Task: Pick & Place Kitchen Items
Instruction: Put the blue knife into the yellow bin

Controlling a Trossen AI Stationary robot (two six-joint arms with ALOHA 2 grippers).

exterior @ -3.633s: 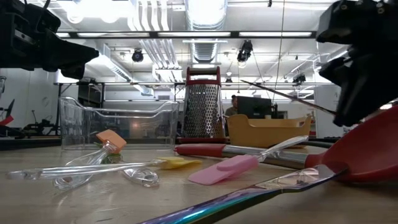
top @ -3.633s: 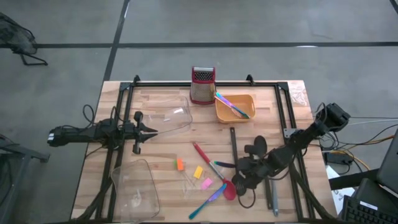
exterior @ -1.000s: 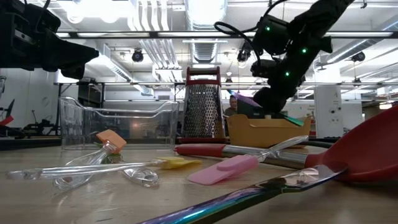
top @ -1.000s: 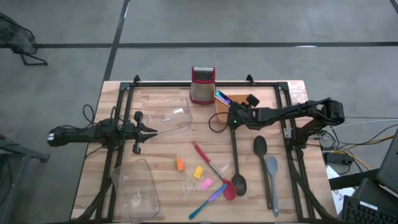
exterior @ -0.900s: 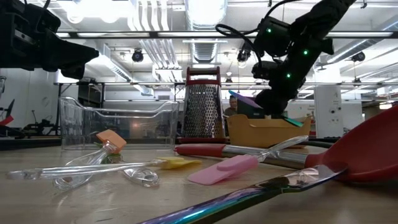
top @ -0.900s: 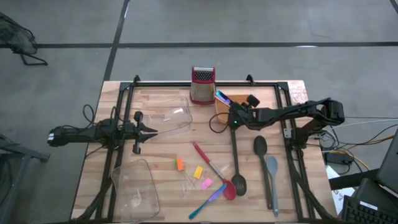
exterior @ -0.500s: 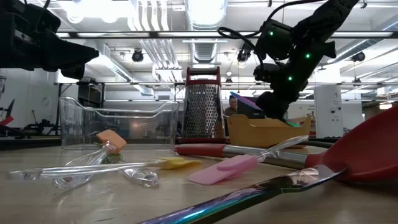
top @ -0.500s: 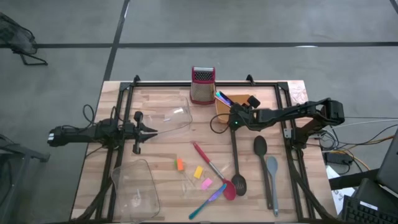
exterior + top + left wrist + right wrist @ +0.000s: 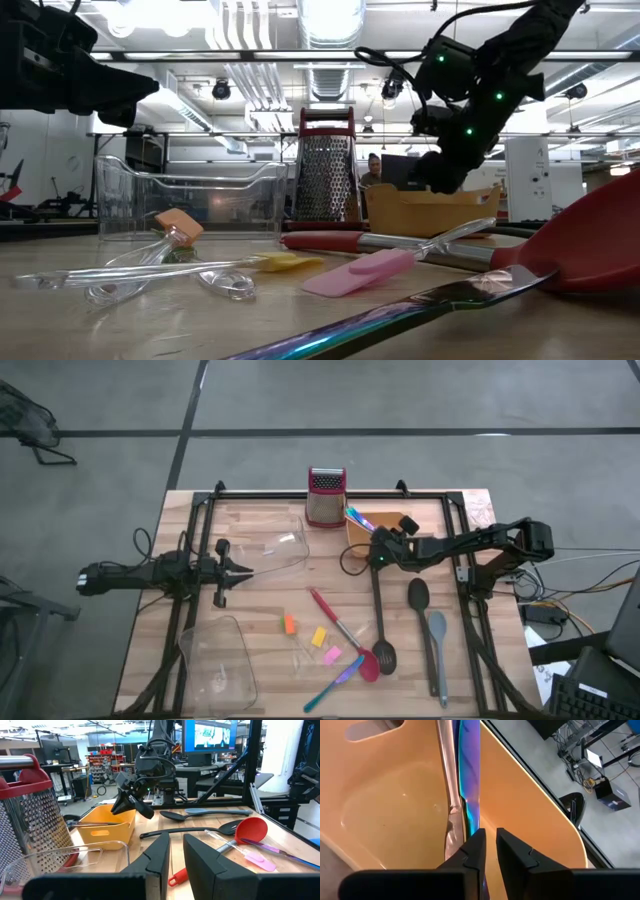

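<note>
Right arm has swung over since a few seconds back: it was down by the spoons at the near side of the surface (image 9: 260,610), and now it reaches across to the orange tray (image 9: 120,827). A second ago the low view showed a purple-green stick poking up above the tray rim under the right tool (image 9: 380,548). That stick doesn't show above the rim anymore.

The right tool sits at the tray's rim, fingers nearly together with just a sliver of gap. An iridescent stick (image 9: 470,770) leans across the tray and runs in behind one fingertip. Can't tell if it's pinched or just lying there. The left tool (image 9: 238,569) hangs at the left side, also nearly closed, holding nothing.

Handling guesses, big to small:
- Black slotted spoon (image 9: 378,610), black spoon (image 9: 417,595), grey spoon (image 9: 437,650) and red spoon (image 9: 369,666) look stiff and light. I'd grab mid-handle so they don't tip.
- The loose stick on the surface (image 9: 335,682) is thin and glossy and lies flat, so probably slippery. I'd pinch it across the narrow width near the middle.
- The orange piece (image 9: 290,624), yellow piece (image 9: 319,636) and pink piece (image 9: 332,654) are the heads of spatulas with long clear handles, and surely weigh nothing. They could skid away, so I'd come straight down and close across the short side.
</note>
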